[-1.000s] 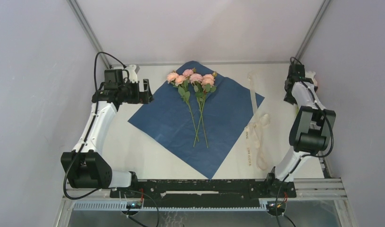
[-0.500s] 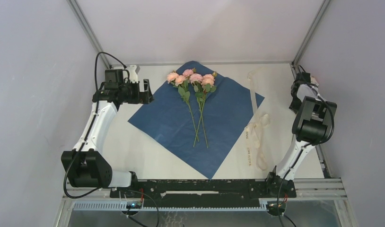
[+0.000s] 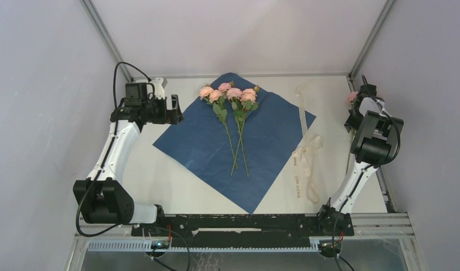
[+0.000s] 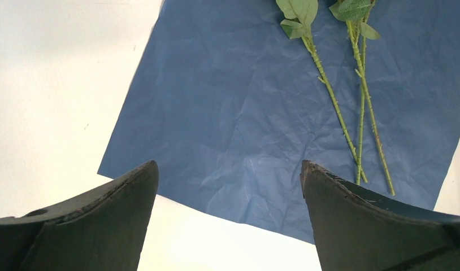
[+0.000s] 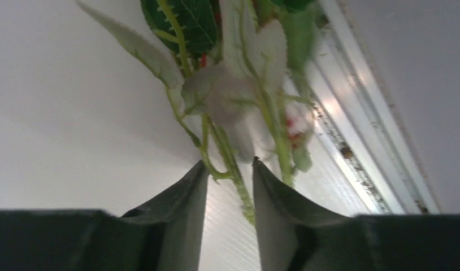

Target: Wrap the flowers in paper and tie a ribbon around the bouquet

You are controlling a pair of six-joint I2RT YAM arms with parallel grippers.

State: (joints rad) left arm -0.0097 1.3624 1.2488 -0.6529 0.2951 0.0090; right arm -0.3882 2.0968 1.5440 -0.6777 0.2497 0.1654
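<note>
A bunch of pink flowers point(image 3: 230, 96) lies on the dark blue paper point(image 3: 205, 141), stems toward me. The cream ribbon point(image 3: 303, 148) lies loose on the table to the paper's right. My left gripper point(image 3: 174, 110) hovers open off the paper's left corner; in its wrist view it point(image 4: 229, 169) frames the paper point(image 4: 228, 101) and the stems point(image 4: 335, 107). My right gripper point(image 3: 355, 110) is at the table's far right edge by two pink flowers point(image 3: 352, 96). In its wrist view the gripper point(image 5: 230, 164) has narrow jaws around one flower's stem point(image 5: 239, 189), a gap still showing beside it.
A metal rail point(image 5: 352, 130) and the enclosure wall run close along the right of the two flowers. Grey walls close in the white table point(image 3: 160, 169) on the left, back and right. The arm bases sit at the near edge.
The right wrist has swung toward the table's right edge and its jaws have narrowed around one flower's stem. A pink bloom now shows beside it. The left arm has not moved.
</note>
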